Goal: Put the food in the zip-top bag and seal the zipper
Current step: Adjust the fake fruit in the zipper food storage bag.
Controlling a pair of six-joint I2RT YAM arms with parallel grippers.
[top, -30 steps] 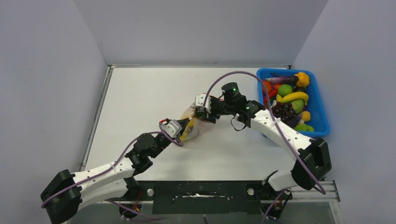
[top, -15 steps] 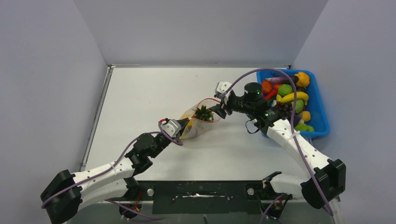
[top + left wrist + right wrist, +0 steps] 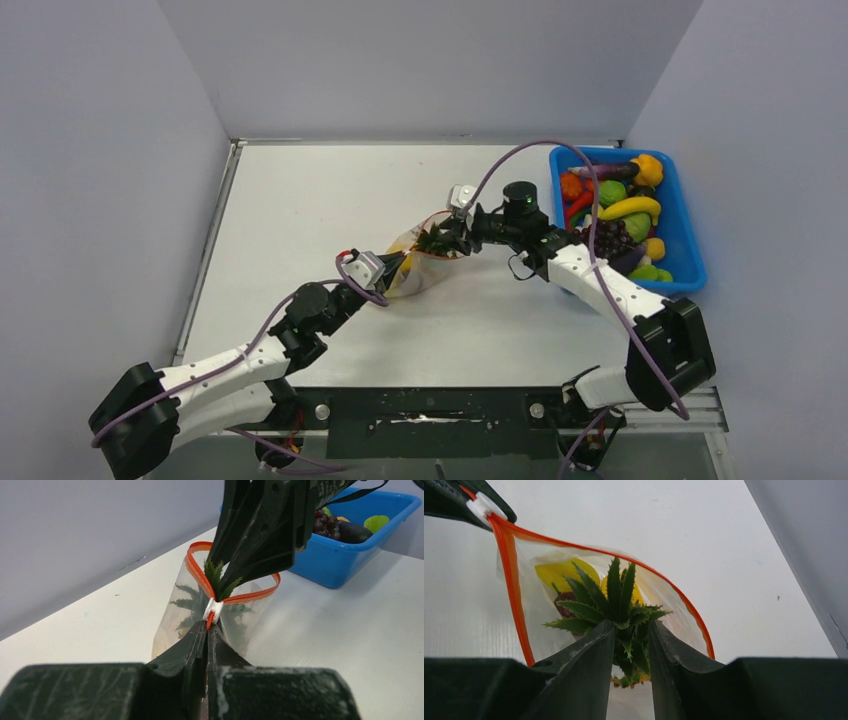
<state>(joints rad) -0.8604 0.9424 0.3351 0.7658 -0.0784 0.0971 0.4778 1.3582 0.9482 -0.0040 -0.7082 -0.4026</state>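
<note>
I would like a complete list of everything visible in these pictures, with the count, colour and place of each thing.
zip-top bag: one, clear, middle of the table, mouth open
zipper: one, red, along the bag's mouth
slider: one, white, at the zipper's end
pineapple: one, green crown, in the bag's mouth
yellow piece: at least one, yellow, deeper in the bag
blue bin: one, blue, far right of the table
banana: one, yellow, in the bin
grapes: one bunch, purple, in the bin
table: one, white
left claw: dark, shut on the zipper beside the slider
right claw: dark, part open, closing at the pineapple's crown
</note>
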